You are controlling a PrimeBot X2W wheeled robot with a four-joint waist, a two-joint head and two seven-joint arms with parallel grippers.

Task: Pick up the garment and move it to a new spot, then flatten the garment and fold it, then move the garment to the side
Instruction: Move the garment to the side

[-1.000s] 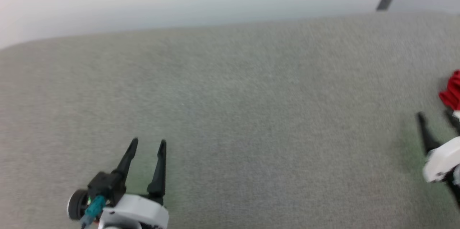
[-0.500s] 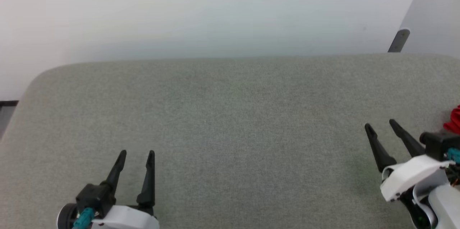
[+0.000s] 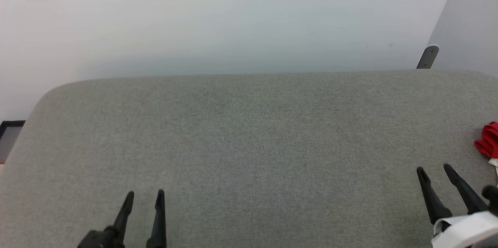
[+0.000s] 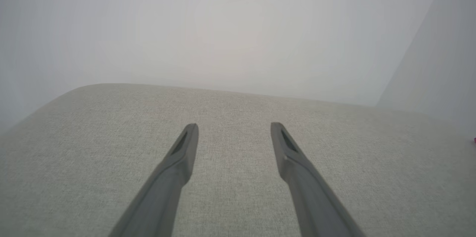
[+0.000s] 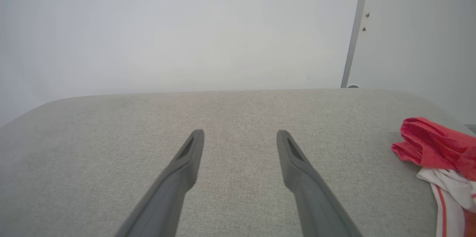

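Hovering over the grey fabric-covered desk (image 3: 249, 131), the left tool (image 3: 145, 194) has its two dark fingers standing apart with nothing between them, and its own wrist view confirms it: the left tool (image 4: 233, 127) is spread wide over bare cloth, the pale wall (image 3: 233, 18) straight ahead of its tips. Over to the other side, the right tool (image 3: 433, 169) is parted just the same, fingers angled slightly leftward, gripping nothing. And there's the garment (image 3: 488, 143), a bunched red heap off to the right tool's right, a little beyond its fingertips and clear of them, running out past the picture's edge. From the right wrist, the right tool (image 5: 240, 133) points at open desk, and the garment (image 5: 435, 147) sits to the right of its right finger, not touching: crumpled red on the far side, white fabric with a thin red stripe on the near side. The left tool is well apart from the garment, with the right tool between them.
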